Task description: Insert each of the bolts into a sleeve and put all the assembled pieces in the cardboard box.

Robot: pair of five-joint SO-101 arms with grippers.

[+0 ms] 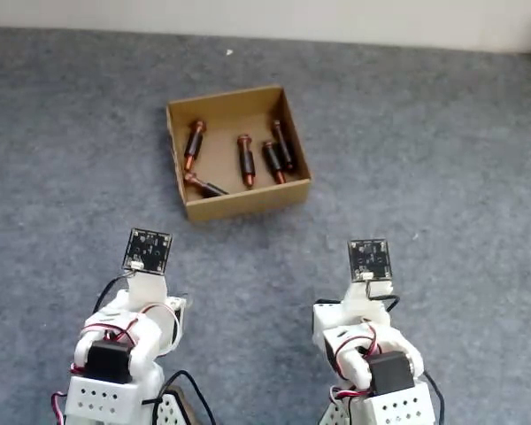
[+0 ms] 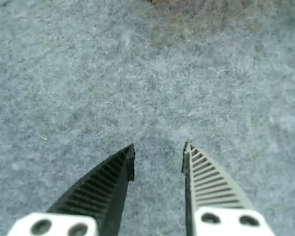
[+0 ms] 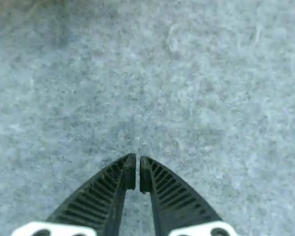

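Nearest, the left gripper point(image 2: 158, 150) stands slightly parted and empty, the right gripper point(image 3: 137, 164) nearly closed on nothing, while five bolt-in-sleeve pieces point(image 1: 246, 160) lie in the cardboard box point(image 1: 239, 202) at upper centre, probably rigid, smooth, roll-prone metal, best pinched mid-length.

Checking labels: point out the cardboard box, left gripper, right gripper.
cardboard box point(image 1: 248, 202), high view, front wall.
left gripper point(image 2: 159, 147), left wrist view, between fingertips.
right gripper point(image 3: 138, 160), right wrist view, between fingertips.

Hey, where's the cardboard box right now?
In the high view, the cardboard box sits on the grey carpet ahead of both arms, slightly left of centre, with five bolt-and-sleeve pieces inside.
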